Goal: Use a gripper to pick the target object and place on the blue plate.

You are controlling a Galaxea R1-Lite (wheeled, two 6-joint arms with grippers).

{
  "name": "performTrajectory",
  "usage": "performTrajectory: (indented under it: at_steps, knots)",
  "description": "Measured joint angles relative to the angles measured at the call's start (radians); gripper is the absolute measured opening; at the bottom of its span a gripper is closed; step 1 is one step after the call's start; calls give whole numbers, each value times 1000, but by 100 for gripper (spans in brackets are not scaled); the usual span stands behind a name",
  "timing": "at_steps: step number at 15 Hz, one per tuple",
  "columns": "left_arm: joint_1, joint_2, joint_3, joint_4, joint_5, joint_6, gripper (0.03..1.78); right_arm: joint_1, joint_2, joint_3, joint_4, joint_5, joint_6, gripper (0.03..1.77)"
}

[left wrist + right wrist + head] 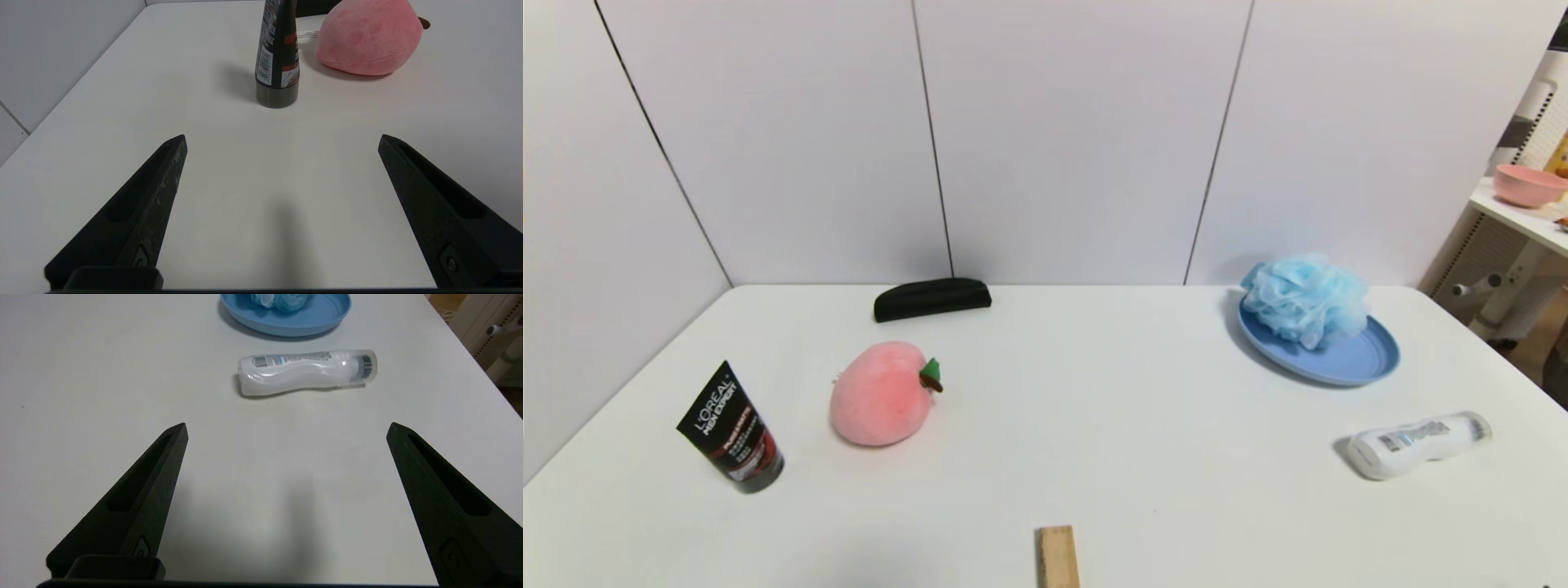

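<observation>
The light-blue mesh bath puff [1303, 299] rests on the far part of the blue plate [1356, 358] at the table's back right; its lower edge [279, 299] and the plate [310, 316] show in the right wrist view. My right gripper [286, 428] hovers open over bare table near the front edge, with nothing between its fingers. My left gripper [282, 139] is open too, low over the table's front left, facing the black tube. Neither arm appears in the head view.
A white bottle with a barcode [1419, 442] lies on its side in front of the plate. A pink plush peach [882, 394], a black L'Oreal tube [732, 428] and a black case [932, 297] occupy the left half. A wooden block [1058, 557] sits at the front edge.
</observation>
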Motion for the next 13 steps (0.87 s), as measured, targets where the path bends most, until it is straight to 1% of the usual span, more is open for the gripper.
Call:
performTrajectory:
  at_steps: [2, 4, 5, 6, 13]
  knots:
    - [0, 0, 0, 0, 0, 0, 169, 0, -122, 29, 64, 13, 3, 169]
    - [0, 0, 0, 0, 0, 0, 169, 0, -195, 43, 66, 13, 40, 169]
    - [0, 0, 0, 0, 0, 0, 169, 0, -214, 45, 65, 12, 71, 169]
    - [0, 0, 0, 0, 0, 0, 169, 0, -229, 48, 65, 11, 81, 169]
    - [0, 0, 0, 0, 0, 0, 169, 0, -251, 49, 67, 13, 80, 169]
